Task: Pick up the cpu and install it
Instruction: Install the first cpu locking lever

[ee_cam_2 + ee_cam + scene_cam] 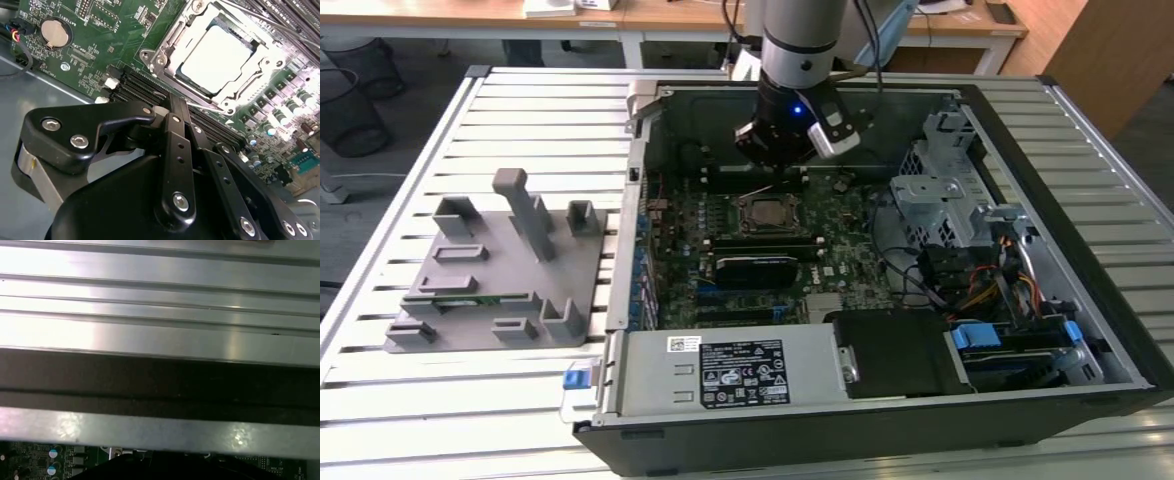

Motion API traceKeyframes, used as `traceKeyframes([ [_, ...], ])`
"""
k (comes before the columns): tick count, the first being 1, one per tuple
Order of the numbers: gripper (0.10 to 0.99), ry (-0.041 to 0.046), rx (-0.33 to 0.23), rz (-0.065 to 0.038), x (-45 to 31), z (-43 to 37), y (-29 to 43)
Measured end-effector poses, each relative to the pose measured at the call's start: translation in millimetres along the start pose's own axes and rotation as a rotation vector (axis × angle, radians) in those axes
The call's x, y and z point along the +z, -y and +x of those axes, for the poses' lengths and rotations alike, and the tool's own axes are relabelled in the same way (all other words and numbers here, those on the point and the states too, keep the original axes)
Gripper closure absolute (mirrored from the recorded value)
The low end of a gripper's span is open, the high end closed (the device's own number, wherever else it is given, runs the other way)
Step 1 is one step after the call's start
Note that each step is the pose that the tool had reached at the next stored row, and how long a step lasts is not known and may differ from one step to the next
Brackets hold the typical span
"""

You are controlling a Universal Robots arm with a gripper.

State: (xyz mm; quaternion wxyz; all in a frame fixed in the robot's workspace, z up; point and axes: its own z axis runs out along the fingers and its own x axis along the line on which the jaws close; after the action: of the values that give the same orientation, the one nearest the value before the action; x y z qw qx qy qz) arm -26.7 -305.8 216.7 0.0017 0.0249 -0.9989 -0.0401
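At the exterior view's left, a grey moulded fixture (500, 270) is lying on the slatted metal table (400, 400), close beside the open computer case (881, 270). Moving rightward, the green motherboard (720, 240) is sitting inside the case, and the cpu (765, 212) is resting in its socket frame (738, 226) near the board's middle. The gripper (774, 165) is hanging just above the board, beside the socket and not touching the chip. In the second wrist view the black fingers (176, 125) are pressing together with nothing between them, while the cpu (217, 57), silvery and flat, is lying seated in the socket frame (165, 47) just past the gripper (175, 112), near a coin battery (51, 31).
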Motion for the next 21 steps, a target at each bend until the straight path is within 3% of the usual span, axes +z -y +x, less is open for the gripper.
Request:
traceKeyframes([
  [11,0.98,-0.0011,0.0,0.0,12.1,-2.7,1.1],
  [21,0.98,-0.0013,0.0,0.001,18.0,-3.5,1.6],
])
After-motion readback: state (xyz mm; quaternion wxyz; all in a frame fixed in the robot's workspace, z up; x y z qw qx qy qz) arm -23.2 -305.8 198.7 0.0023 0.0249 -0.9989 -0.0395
